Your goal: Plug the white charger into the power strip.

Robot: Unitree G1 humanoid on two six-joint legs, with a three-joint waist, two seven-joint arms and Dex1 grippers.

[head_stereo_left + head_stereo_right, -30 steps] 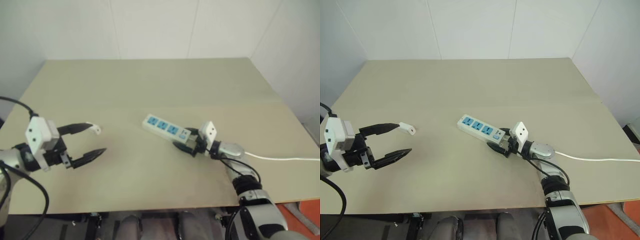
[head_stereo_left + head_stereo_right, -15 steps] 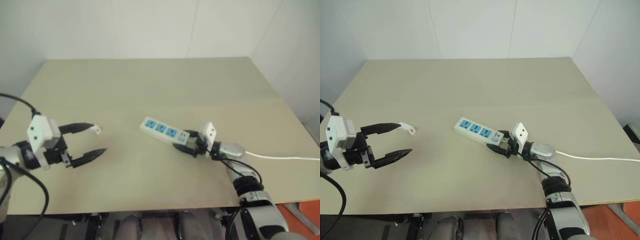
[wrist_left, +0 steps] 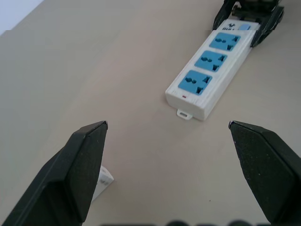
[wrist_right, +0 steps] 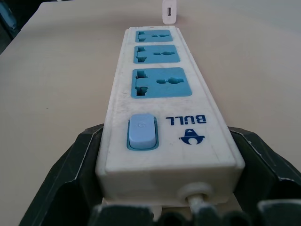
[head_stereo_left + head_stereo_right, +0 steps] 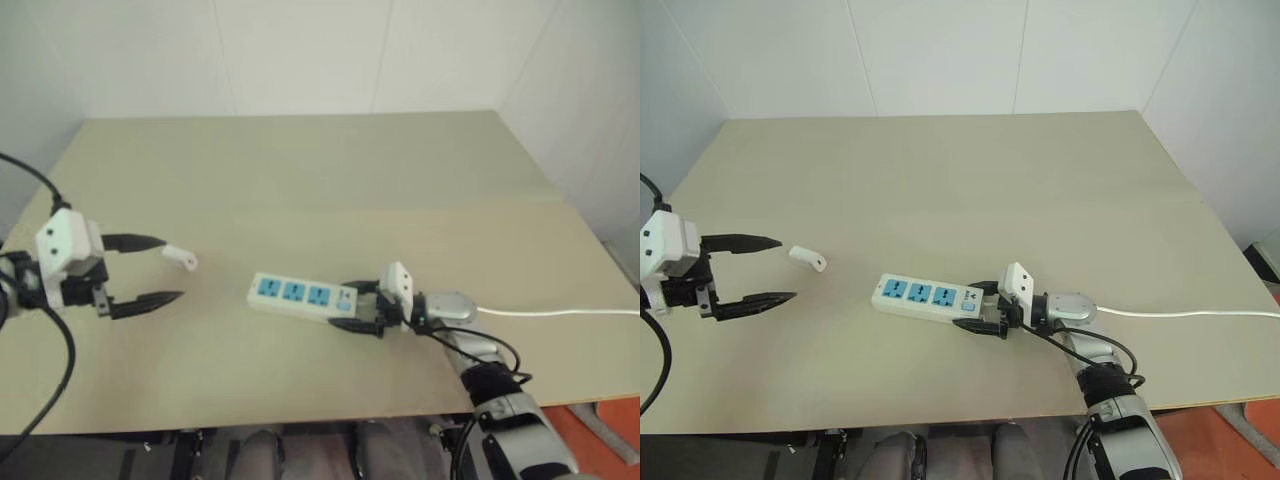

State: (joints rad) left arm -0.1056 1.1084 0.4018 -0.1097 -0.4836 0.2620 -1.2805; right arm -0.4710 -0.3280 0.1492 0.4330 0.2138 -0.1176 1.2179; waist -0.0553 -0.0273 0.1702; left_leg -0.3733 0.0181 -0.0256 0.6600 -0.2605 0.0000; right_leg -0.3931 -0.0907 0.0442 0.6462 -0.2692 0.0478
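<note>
Right eye view: the right end effector clamps the switch end of the power strip, which lies flat on the table. Well apart to its left, the white charger rests on the table, just beside the left end effector, whose fingers stand wide and empty.

the left claw stands wide apart over the tan desk, one black finger on each side of the view. between and beyond them lies the white strip, three blue sockets facing up, a small tab at its near end touching the desk. the right claw is clamped on the strip's far end, by the blue switch. the charger peeks out beside one finger, partly hidden.
</note>
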